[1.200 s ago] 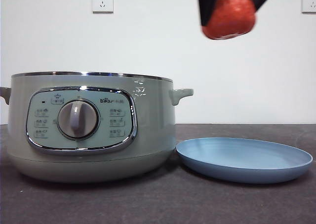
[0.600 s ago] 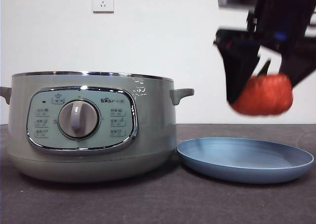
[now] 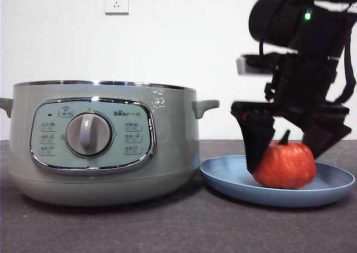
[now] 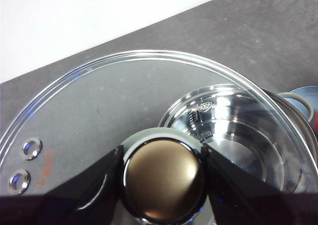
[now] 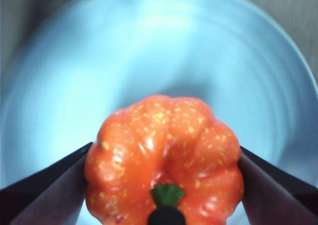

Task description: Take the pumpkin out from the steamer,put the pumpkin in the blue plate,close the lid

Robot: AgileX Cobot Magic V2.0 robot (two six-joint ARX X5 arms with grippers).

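Note:
My right gripper point(image 3: 287, 152) is shut on the orange pumpkin point(image 3: 285, 165) and holds it down inside the blue plate point(image 3: 223, 177), at or just above its floor. In the right wrist view the pumpkin point(image 5: 164, 158) sits between both jaws, green stem toward the camera, with the blue plate point(image 5: 149, 51) under it. The pale green steamer point(image 3: 103, 141) stands on the left, open. My left gripper point(image 4: 161, 178) is shut on the knob of the glass lid point(image 4: 99, 101) and holds the lid up in the air, offset from the open steamer point(image 4: 233, 130) that shows through the glass.
The dark grey table point(image 3: 178, 225) carries the steamer and plate side by side, nearly touching. A white wall with a socket point(image 3: 116, 0) stands behind. The steamer's side handle point(image 3: 205, 106) points toward the plate.
My right gripper has come down and slightly right with the pumpkin, from high above the plate to down inside it. The steamer and plate have not moved.

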